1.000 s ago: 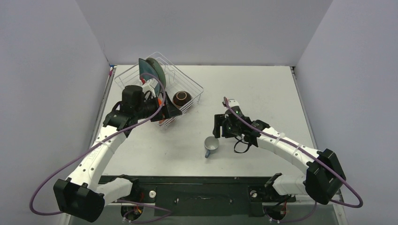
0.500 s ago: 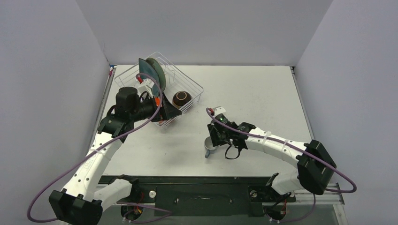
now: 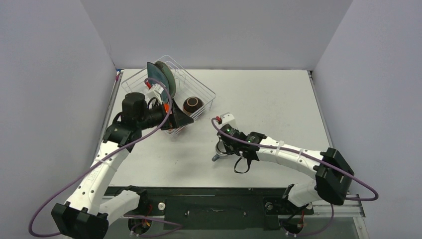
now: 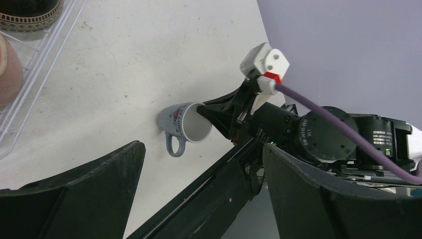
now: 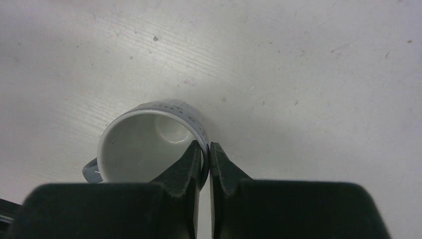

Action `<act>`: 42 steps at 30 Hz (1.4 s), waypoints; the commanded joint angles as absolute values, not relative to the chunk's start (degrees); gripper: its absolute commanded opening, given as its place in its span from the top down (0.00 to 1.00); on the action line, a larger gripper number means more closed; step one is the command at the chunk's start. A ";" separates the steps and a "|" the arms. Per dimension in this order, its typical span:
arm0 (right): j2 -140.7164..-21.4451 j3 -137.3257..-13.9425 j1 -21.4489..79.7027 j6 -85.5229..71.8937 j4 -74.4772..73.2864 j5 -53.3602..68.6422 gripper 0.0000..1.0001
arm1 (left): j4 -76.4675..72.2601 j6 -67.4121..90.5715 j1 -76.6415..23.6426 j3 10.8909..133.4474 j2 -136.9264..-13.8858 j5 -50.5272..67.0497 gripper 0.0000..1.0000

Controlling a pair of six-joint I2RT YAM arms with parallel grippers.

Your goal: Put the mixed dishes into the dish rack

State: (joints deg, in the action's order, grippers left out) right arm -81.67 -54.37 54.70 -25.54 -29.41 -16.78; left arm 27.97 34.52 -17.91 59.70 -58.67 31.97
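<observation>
The grey-blue mug [image 3: 218, 153] [image 5: 149, 144] [image 4: 184, 125] sits tilted on the table right of the dish rack, handle toward the near edge. My right gripper [image 3: 222, 148] [image 5: 205, 152] is shut on its rim, one finger inside the cup and one outside. The white wire dish rack [image 3: 206, 92] stands at the back left. It holds a dark-teal plate [image 3: 152, 74] and a pale-teal plate [image 3: 167, 75] upright, a brown bowl [image 3: 192, 105] [image 4: 30, 12], and a pink mug [image 4: 7, 69]. My left gripper [image 3: 182, 120] [image 4: 204, 199] hangs open and empty at the rack's front edge.
A black rail [image 3: 209, 191] runs along the table's near edge, just below the mug. Grey walls close the table in on the left, right and back. The right arm [image 3: 288, 154] stretches across the near right part of the table.
My right gripper slid left onto the mug and shut on its rim, and the mug has tipped. The left gripper drew back a little from the rack, then held still.
</observation>
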 commanded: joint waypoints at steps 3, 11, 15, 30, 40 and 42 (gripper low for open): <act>-64.21 -49.53 53.04 -24.66 -14.73 -19.17 1.00 | 17.26 41.89 -17.97 55.99 -59.52 40.72 0.14; -47.60 -37.96 40.77 -26.06 8.02 14.72 1.00 | -12.45 62.19 -18.95 47.07 -61.81 53.08 0.14; -45.18 -36.62 39.47 -26.37 12.04 21.71 1.00 | -17.38 65.09 -20.70 47.02 -63.12 55.25 0.11; -40.53 -28.36 38.79 -36.19 37.70 20.98 1.00 | -23.48 72.44 -25.91 44.38 -61.34 45.56 0.08; -43.32 -21.88 38.77 -41.00 56.64 16.55 1.00 | -47.21 88.79 -31.21 41.34 -66.71 48.36 0.12; -43.39 -20.75 38.70 -40.86 58.00 15.82 1.00 | -47.35 89.30 -32.22 41.71 -66.68 47.89 0.14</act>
